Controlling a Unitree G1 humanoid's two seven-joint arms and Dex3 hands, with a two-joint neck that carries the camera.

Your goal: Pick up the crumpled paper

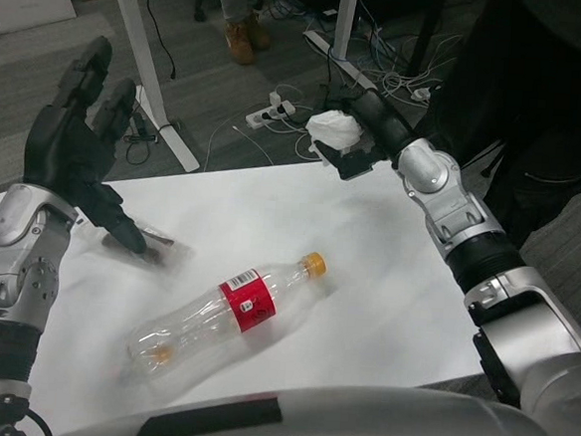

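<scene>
Crumpled paper (334,129) held in right hand (364,133) beyond table (386,285); left hand (76,148) spread wide.

Single head view, looking forward – down over white table (383,314)

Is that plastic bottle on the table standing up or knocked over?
Knocked over. The bottle lies on its side on the white table, its orange cap pointing toward the far right. It looks empty.
</scene>
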